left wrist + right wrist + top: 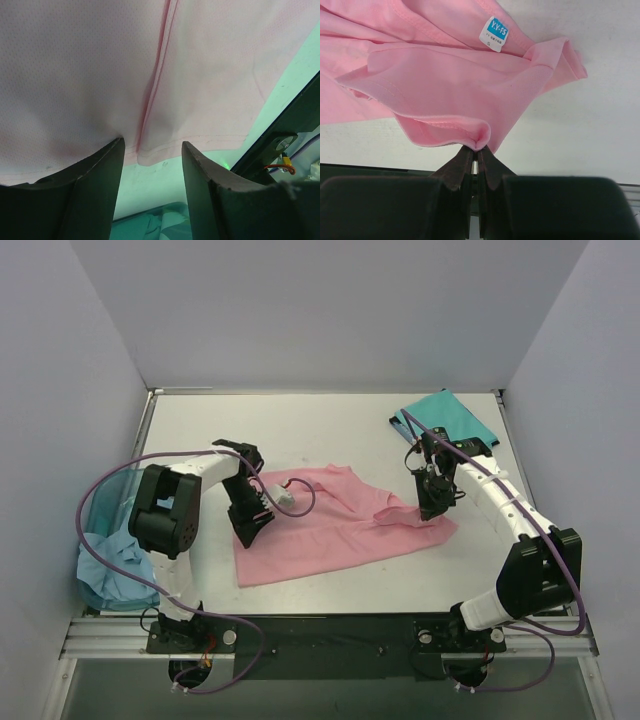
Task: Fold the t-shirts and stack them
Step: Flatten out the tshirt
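Observation:
The light pink t-shirt [330, 540] lies spread across the middle of the table, rumpled along its right side. My left gripper [250, 528] sits at its left edge. In the left wrist view the left gripper [152, 150] is open, its two dark fingers [95, 175] straddling the hem of the pink shirt [75, 75]. My right gripper [430, 508] is at the shirt's right edge. It is shut [476, 147] on a pinched fold of the pink hem [445, 75]. A teal green t-shirt [450, 418] lies at the back right. A pale blue t-shirt [112, 570] is bunched at the left.
A translucent blue basket [100, 505] stands at the left table edge and holds the pale blue shirt. Its rim [160, 220] also shows between the left fingers. A white size label [494, 31] shows on the pink collar. Grey walls close in three sides.

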{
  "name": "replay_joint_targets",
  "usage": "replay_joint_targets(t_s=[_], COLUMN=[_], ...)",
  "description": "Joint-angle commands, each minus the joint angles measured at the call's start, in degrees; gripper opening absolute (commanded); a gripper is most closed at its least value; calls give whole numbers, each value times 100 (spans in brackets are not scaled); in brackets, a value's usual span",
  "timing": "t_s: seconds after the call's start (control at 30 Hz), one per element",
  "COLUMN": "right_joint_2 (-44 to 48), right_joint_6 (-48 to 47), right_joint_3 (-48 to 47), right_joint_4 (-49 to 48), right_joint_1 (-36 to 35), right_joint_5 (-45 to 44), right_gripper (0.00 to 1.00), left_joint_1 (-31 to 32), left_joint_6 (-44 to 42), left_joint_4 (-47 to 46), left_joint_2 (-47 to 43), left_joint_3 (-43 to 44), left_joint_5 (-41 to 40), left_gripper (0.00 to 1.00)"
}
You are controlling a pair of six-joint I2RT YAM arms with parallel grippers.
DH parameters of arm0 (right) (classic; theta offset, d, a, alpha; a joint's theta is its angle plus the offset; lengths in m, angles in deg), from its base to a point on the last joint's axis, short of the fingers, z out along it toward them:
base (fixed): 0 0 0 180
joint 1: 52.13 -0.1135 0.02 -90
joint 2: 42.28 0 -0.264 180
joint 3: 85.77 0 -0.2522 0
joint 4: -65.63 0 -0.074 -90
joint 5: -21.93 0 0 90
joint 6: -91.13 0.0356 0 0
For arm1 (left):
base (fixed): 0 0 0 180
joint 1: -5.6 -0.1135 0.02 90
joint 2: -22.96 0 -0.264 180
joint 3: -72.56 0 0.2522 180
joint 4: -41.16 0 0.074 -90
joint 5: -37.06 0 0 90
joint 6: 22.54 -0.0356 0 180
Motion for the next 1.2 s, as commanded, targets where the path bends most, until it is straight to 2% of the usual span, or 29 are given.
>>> replay_joint_targets(t_s=[0.0,0.47,0.7,0.87,1.17], right_joint_2=[97,62,62,123,167], right_joint_6=[-62,-70,-88,-97,-79], right_joint_3=[14,49,40,128,172], right_joint_4=[174,166,165,148,86], right_joint_1=[42,50,59,77,85], right_joint_5=[6,50,76,94,147], right_gripper=[0,0,0,0,0], left_joint_1=[11,46,28,37,151], left_joint_6=[-165,-289,-148,-69,160], left_joint_4=[241,478,-144,-348,-1217], left_joint_2=[-197,-417,-285,-276,-663], left_joint_3=[9,-61,-360,-421,-799], left_joint_5=[248,371,-190,-306,-639], left_gripper=[59,60,62,61,59])
